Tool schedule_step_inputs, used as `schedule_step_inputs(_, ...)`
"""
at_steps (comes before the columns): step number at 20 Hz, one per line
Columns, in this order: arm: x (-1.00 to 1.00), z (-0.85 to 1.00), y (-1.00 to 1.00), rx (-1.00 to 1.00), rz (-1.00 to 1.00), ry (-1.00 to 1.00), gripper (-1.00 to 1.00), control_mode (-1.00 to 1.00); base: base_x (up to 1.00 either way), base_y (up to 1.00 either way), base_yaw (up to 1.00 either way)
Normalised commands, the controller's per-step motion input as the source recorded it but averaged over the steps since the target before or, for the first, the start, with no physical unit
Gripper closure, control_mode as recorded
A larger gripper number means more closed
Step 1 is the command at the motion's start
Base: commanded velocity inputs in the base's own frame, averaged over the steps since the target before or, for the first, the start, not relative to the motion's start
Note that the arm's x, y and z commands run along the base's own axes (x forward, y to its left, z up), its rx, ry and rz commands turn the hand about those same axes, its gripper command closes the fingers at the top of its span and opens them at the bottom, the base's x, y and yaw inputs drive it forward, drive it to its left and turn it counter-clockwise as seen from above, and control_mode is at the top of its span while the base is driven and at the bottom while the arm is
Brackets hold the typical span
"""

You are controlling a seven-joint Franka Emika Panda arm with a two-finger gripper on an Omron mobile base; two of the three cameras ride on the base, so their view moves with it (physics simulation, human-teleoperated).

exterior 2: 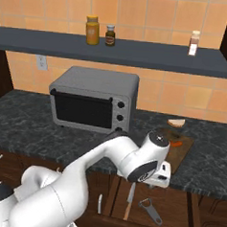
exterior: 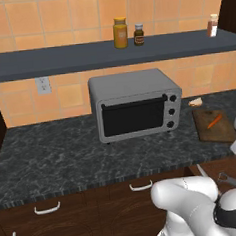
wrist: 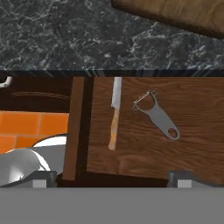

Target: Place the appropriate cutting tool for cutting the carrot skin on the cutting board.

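Peeler (wrist: 156, 115) lies just beside the knife (wrist: 114, 112) in the open drawer (wrist: 183, 148); the claw (wrist: 111, 177), spread wide and empty above, might drift and grab the blade instead.

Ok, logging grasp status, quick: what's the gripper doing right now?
Gripper: jaws open, holding nothing, above the peeler in the open drawer.

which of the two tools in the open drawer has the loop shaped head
The grey metal peeler, lying right of the knife in the hand view. The knife is longer, with a straight blade and a brownish handle; the peeler is all grey, with a hole in its handle end.
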Motion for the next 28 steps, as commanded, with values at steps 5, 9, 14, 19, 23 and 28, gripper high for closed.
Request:
schedule_step_inputs(5,-0.05,-0.42,-0.26,0.0,-0.12,0.22,-1.0,-1.0,0.0,0.0,0.0)
schedule_step_inputs(9,0.0,-0.44,-0.22,0.0,-0.09,0.35,-1.0,-1.0,0.0,0.0,0.0)
schedule_step_inputs(14,-0.09,-0.56,-0.2,0.05,-0.09,0.07,-1.0,-1.0,0.0,0.0,0.0)
schedule_step_inputs(19,-0.02,-0.52,-0.03,0.01,-0.03,0.11,-1.0,-1.0,0.0,0.0,0.0)
schedule_step_inputs(23,0.0,-0.48,0.0,0.0,0.0,0.19,-1.0,-1.0,0.0,0.0,0.0)
schedule_step_inputs(28,-0.1,-0.49,0.0,0.0,0.0,0.21,-1.0,-1.0,0.0,0.0,0.0)
